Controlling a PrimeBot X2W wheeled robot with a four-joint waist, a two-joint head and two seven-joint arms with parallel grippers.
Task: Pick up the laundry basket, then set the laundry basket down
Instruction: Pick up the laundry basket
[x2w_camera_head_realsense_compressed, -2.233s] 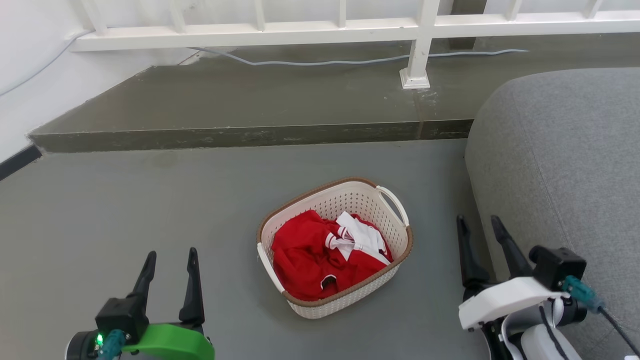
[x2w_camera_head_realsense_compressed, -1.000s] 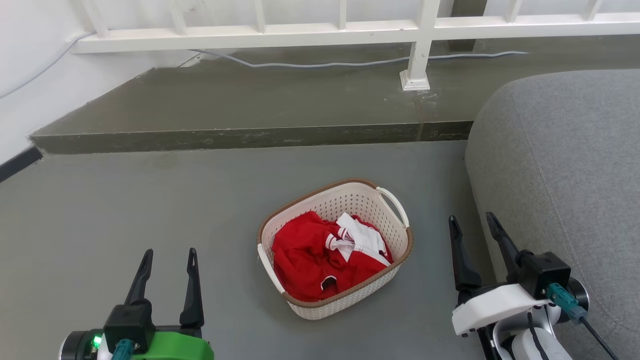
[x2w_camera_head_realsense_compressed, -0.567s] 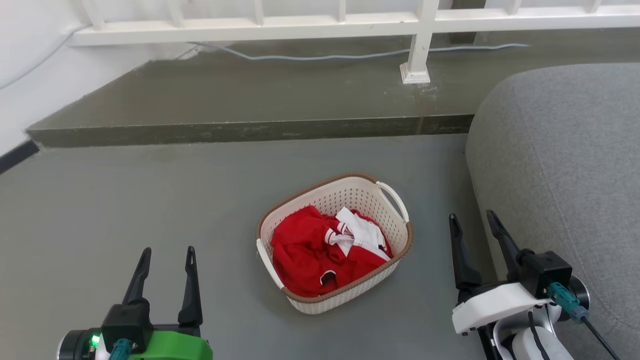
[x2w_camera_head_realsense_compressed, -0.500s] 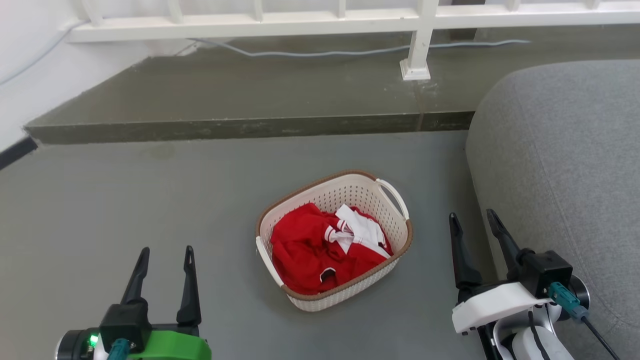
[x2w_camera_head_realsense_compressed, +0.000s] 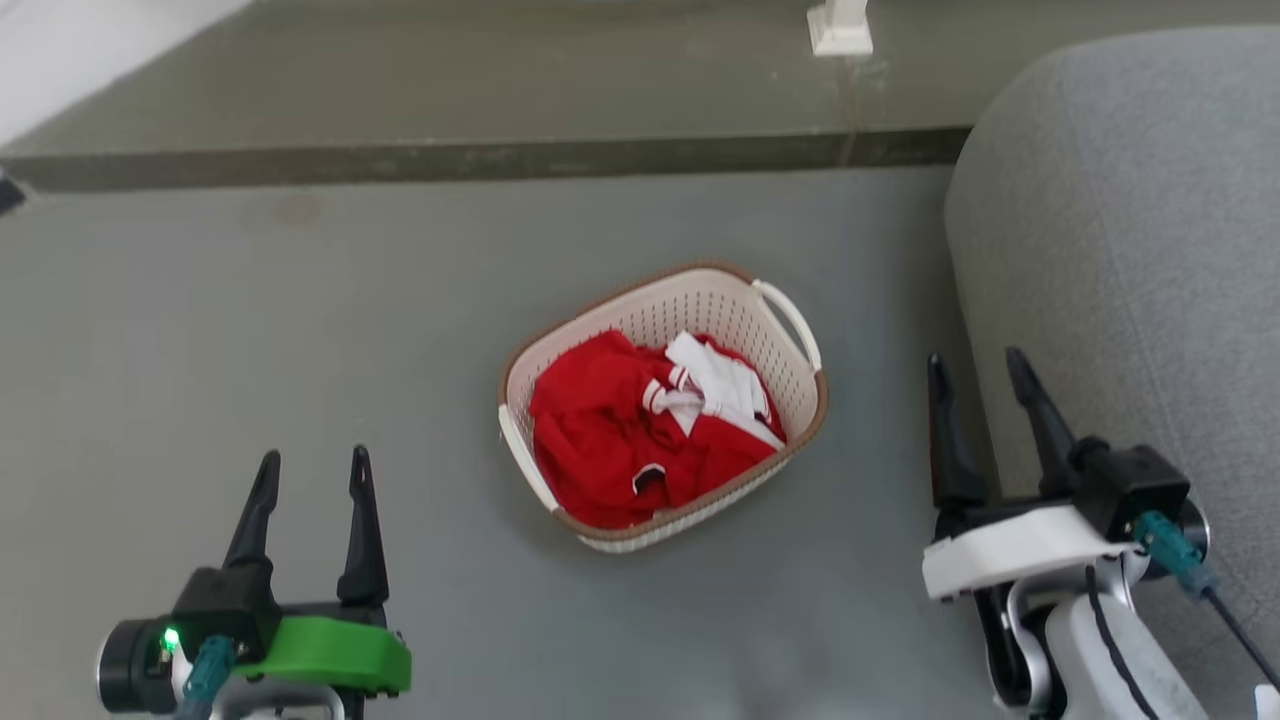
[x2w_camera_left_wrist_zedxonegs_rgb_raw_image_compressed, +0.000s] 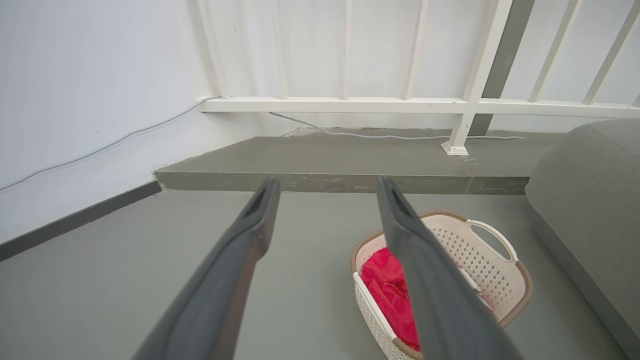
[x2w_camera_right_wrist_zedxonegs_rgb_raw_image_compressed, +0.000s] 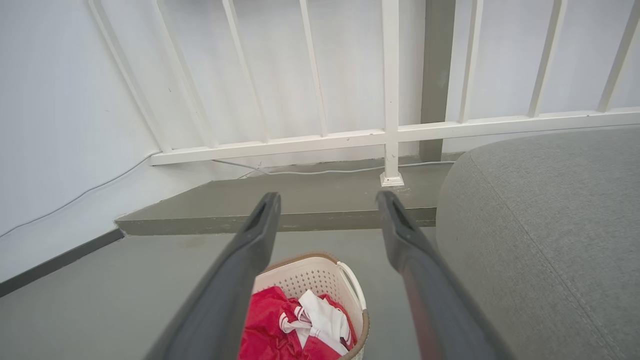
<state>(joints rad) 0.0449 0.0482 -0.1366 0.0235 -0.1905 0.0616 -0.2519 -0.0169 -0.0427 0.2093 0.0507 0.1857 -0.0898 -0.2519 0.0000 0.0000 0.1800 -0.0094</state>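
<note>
**Head view.** The basket (x2w_camera_head_realsense_compressed: 690, 310) is seen standing on the floor (x2w_camera_head_realsense_compressed: 250, 330) at frame centre. It is touched by neither tool. Red cloth (x2w_camera_head_realsense_compressed: 590, 440) and a white piece (x2w_camera_head_realsense_compressed: 715, 380) are held inside it. The left tool (x2w_camera_head_realsense_compressed: 314, 458) is located at lower left. Its fingers (x2w_camera_head_realsense_compressed: 362, 530) are spread apart, with nothing between them. The right tool (x2w_camera_head_realsense_compressed: 975, 360) is located at lower right, likewise spread and empty, just beside a grey sofa (x2w_camera_head_realsense_compressed: 1120, 250) at the right edge. A raised step (x2w_camera_head_realsense_compressed: 450, 90) is shown across the top.

**Left wrist view.** The two fingers are shown parted over bare floor. The basket is found at lower right, partly covered by the right-hand finger. A white railing (x2w_camera_left_wrist_zedxonegs_rgb_raw_image_compressed: 350, 105) and a cable (x2w_camera_left_wrist_zedxonegs_rgb_raw_image_compressed: 375, 135) are seen on the step, at upper centre.

**Right wrist view.** The fingers are shown parted. The basket is found at bottom centre, between them, with its left part covered by the left-hand finger. The sofa is placed at the right.
</note>
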